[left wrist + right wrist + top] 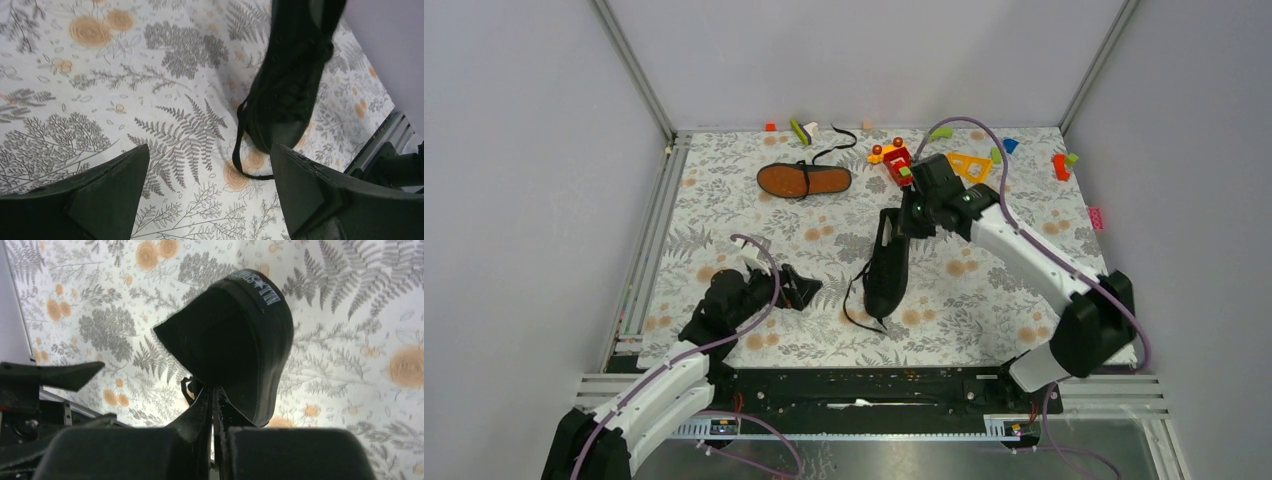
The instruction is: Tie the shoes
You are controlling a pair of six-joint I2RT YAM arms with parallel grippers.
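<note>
Laces hang loose on the near shoe at centre, so I judge nothing is tied yet. My right gripper is pinched shut over its lace area, and my left gripper gapes wide beside its toe, holding nothing. The far shoe lies sole-up at the back, lace trailing, both knots left to do.

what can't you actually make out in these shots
- Right wrist view: what the right end effector pinches, the middle shoe's lace or nothing; its own fingers hide the contact.
- Top view: the upturned shoe's laced side, which faces the table.
- Left wrist view: the middle shoe's heel end, cut off by the top edge.
</note>
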